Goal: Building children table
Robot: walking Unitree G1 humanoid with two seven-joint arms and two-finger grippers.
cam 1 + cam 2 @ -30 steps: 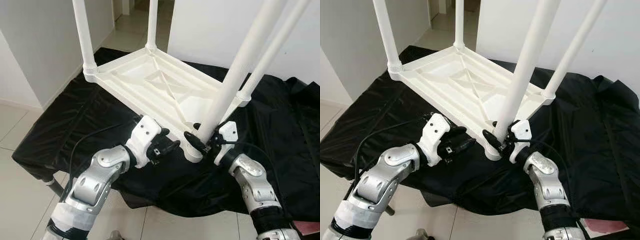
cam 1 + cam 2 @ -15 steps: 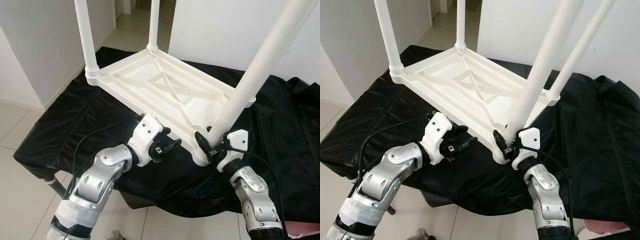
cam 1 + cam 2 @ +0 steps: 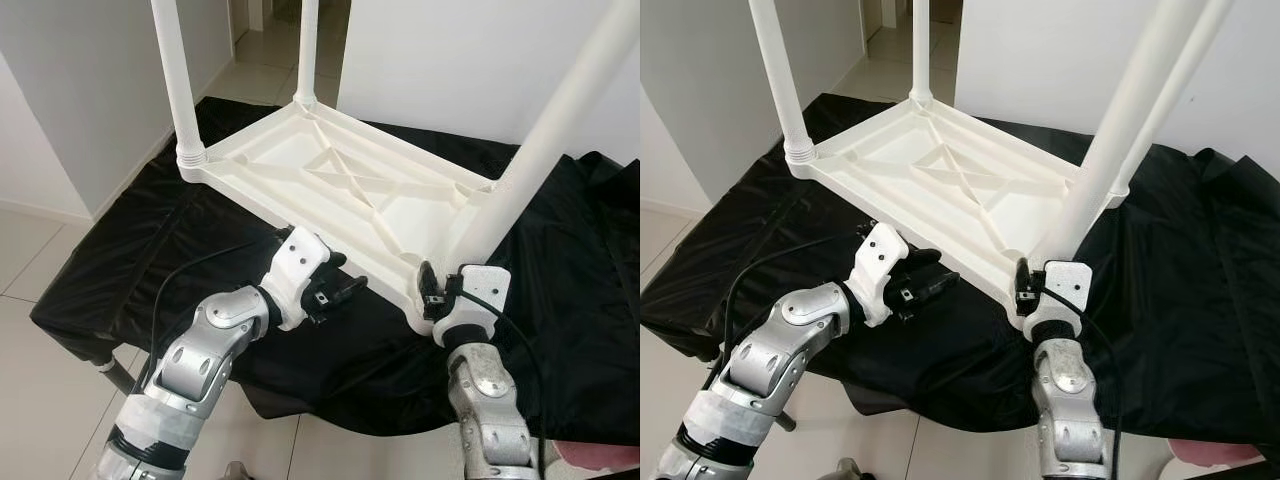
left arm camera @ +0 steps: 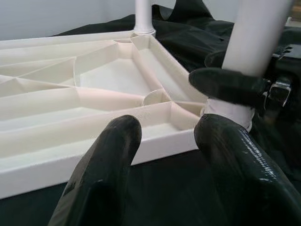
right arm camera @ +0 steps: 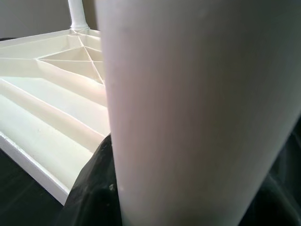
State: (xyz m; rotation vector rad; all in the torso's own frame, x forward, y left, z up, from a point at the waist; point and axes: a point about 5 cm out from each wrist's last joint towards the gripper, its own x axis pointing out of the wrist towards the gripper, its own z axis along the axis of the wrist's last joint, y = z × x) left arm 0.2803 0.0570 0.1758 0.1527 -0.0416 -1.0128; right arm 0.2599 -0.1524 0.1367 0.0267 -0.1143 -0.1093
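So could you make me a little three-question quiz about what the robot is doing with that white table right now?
1. True or false: the white table lies upside down on the black cloth, legs pointing up.
2. Which gripper is shut around the near leg? A) left B) right C) both
3. Fill in: the left gripper hovers beside the table's near ____.

Key
1. True.
2. B: the right gripper clasps the leg's base at the near corner socket.
3. Edge; its fingers are open and hold nothing.

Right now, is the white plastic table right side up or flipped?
Flipped: the white plastic table lies top-down on the black cloth, ribbed underside showing, legs pointing up. The right pincer grips the near leg.
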